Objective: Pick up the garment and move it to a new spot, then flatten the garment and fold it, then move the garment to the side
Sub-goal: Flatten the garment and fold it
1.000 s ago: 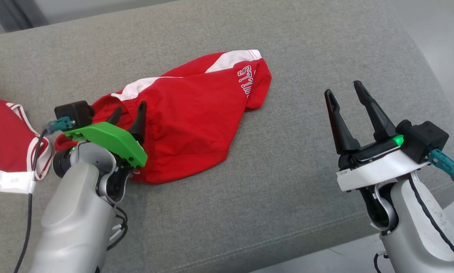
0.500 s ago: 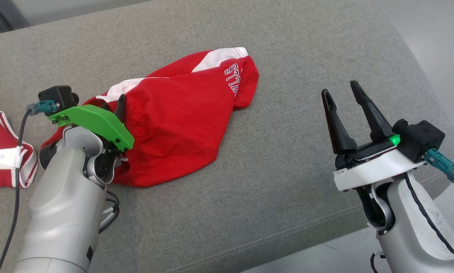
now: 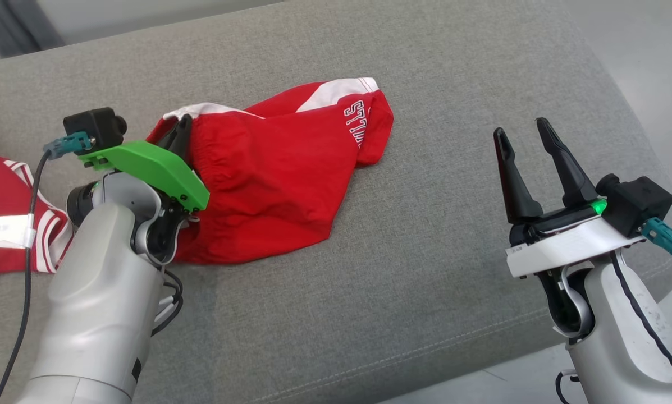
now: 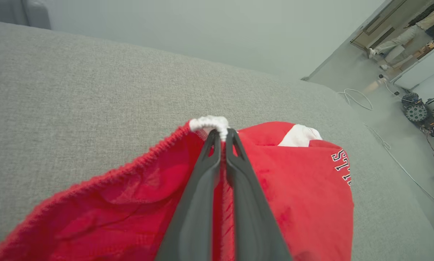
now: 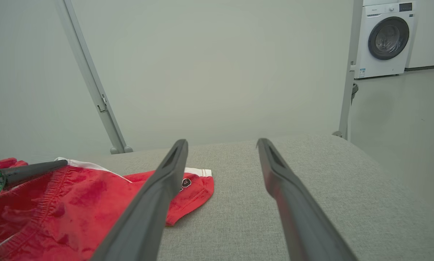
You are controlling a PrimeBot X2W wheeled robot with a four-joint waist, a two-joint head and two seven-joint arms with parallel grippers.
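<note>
The crumpled red fabric shorts [image 3: 279, 179] lie left of centre in the head view on the wide grey woven cushion [image 3: 425, 84]. A second red-and-white striped garment [image 3: 4, 224] lies on the same cushion at the frame's left edge. The left gripper [image 3: 183, 124] sits at the shorts' upper left end with the waistband caught between its fingers. The right gripper [image 3: 521, 128] stands at the right of the frame above the cushion, well apart from the shorts.

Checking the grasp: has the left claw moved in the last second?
Yes. The left claw has shut on the red shorts and shifted away from the robot, slightly leftward, judged against their white lettering.
</note>
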